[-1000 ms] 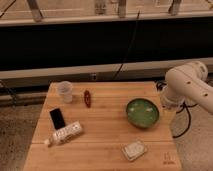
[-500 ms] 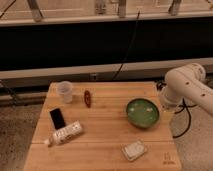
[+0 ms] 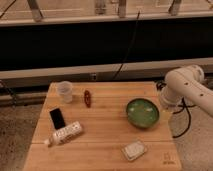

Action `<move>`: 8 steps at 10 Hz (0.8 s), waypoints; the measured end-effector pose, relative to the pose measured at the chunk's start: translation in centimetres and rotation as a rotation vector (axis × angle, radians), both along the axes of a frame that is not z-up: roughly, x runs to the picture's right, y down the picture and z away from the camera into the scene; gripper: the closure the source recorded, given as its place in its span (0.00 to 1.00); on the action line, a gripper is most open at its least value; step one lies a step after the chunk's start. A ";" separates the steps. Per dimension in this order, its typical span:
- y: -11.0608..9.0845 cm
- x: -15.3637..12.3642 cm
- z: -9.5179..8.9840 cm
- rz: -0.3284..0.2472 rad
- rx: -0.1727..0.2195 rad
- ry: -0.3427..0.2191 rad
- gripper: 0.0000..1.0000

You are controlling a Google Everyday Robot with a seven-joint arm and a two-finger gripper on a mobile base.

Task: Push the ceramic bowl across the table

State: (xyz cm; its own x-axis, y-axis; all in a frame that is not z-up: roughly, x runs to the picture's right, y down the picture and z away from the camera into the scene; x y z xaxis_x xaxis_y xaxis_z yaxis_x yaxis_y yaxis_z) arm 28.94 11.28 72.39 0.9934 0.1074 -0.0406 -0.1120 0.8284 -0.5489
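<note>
Item 1: the table (image 3: 107,142), a light-wood plank top, fills the lower half of the view. A small dark mark (image 3: 167,161) sits at its 5 o'clock corner.

Item 2: the ceramic bowl (image 3: 142,112), green and glossy with a paler centre, stands upright on the right part of the table, at about 3 o'clock from the table's middle and close to the right edge.

Item 3: the white arm (image 3: 186,89) enters from the right and bends down beside the table's right edge. The gripper (image 3: 164,112) is at its lower end, well above the table and higher than the bowl's rim, to the bowl's right. It is not in contact with the rim. How far it is open cannot be told, and nothing is seen in its hold.

Item 4, other objects on the table, all well apart from the bowl:
- translucent cup (image 3: 65,91), upright, at 10 o'clock;
- small dark red object (image 3: 88,98), near the cup at its 3 o'clock;
- flat black slab (image 3: 57,118), at 9 o'clock;
- white bottle (image 3: 65,134), lying on its side, at 8 o'clock;
- pale flat packet (image 3: 134,150), at 5 o'clock, near the front edge.
</note>
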 end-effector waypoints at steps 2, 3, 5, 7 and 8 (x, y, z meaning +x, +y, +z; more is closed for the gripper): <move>0.3 -0.1 0.6 0.013 -0.005 -0.004 0.20; 0.3 -0.1 0.9 0.020 -0.005 -0.005 0.20; 0.4 -0.1 1.5 0.030 -0.007 -0.008 0.23; 0.5 0.0 1.9 0.042 -0.009 -0.010 0.36; 0.7 -0.2 2.3 0.048 -0.011 -0.013 0.37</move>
